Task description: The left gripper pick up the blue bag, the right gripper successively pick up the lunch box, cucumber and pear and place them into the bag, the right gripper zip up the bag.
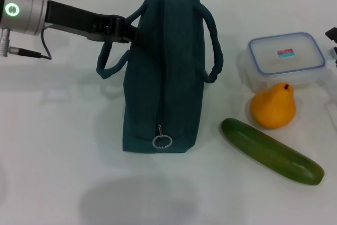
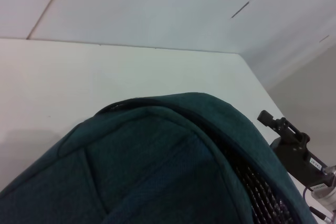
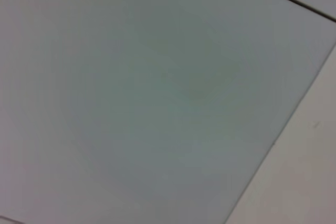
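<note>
Head view: left gripper [image 1: 128, 31] at blue bag [image 1: 163, 77] handle, grasp indeterminate, apparently to steady it | zipper open | right gripper [image 1: 331, 35] moving at edge, state indeterminate.

The black two-fingered left gripper's [image 1: 128, 31] fingertips vanish behind the dark teal fabric bag's [image 1: 162, 72] handle; the black right gripper [image 1: 331, 35] is cut off at the edge.

White table [image 1: 52, 172], blue bag [image 1: 163, 77] upright, lunch box [image 1: 284, 59], pear [image 1: 273, 108], cucumber [image 1: 271, 151] lying right of it
</note>
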You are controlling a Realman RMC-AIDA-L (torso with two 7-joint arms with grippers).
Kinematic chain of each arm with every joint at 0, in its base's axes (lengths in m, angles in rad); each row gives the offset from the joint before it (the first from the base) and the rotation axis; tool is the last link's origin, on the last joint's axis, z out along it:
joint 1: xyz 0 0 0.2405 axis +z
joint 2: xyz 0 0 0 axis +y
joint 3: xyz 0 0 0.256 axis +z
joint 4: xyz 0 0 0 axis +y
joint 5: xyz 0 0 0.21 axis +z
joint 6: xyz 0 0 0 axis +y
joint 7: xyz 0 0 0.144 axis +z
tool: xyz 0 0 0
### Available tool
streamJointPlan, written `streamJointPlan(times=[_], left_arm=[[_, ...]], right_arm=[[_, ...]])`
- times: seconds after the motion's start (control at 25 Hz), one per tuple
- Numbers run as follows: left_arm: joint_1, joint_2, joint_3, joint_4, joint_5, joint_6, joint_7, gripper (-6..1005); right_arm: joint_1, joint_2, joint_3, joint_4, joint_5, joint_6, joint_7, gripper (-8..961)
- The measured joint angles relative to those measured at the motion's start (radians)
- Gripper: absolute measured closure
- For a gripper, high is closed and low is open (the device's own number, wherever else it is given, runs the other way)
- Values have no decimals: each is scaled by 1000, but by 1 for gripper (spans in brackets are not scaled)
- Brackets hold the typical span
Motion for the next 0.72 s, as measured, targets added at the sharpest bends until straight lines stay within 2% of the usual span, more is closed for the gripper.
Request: streamJointPlan(times=[0.72], left_arm=[[16, -1, 2, -1, -23, 3, 43, 939]], right_arm=[[45, 0, -12, 5, -1, 63, 4, 399]])
